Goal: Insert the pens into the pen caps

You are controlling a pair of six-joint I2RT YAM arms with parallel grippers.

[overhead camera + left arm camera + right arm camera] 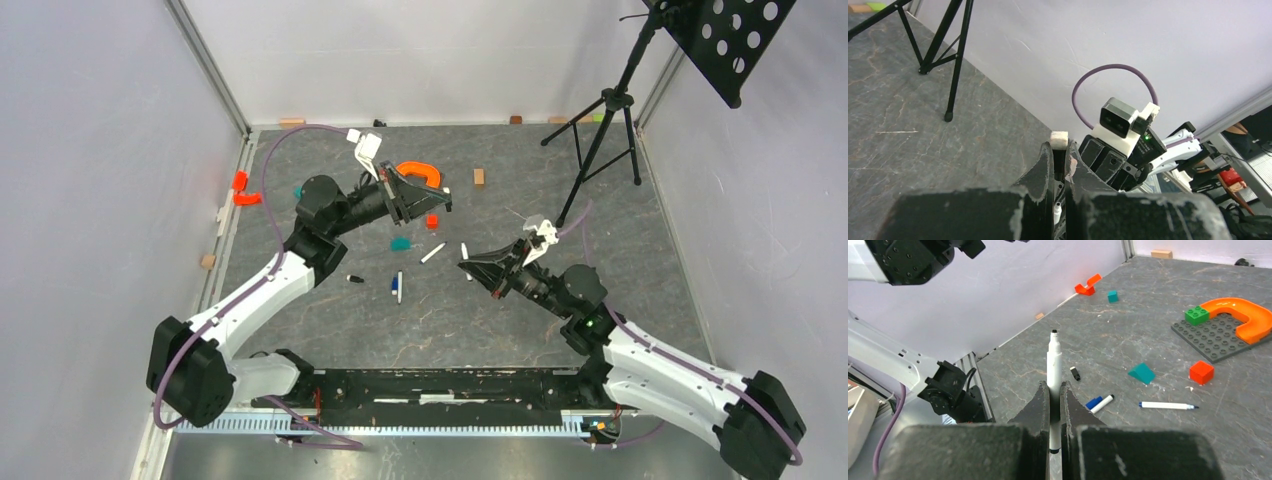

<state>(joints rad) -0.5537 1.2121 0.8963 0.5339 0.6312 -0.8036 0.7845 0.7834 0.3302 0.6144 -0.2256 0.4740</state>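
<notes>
Our right tool (1054, 386) clamps a pen (1053, 357), tip jutting past its fingertips, ready for capping. The left tool (1060, 150) faces it, pinched on a pale piece (1059, 139), perhaps a cap.

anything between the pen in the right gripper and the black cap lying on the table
Yes: in the top view a loose pen and the blue cap beside it lie on the table, roughly between the held pen in the right gripper and the black cap.
</notes>
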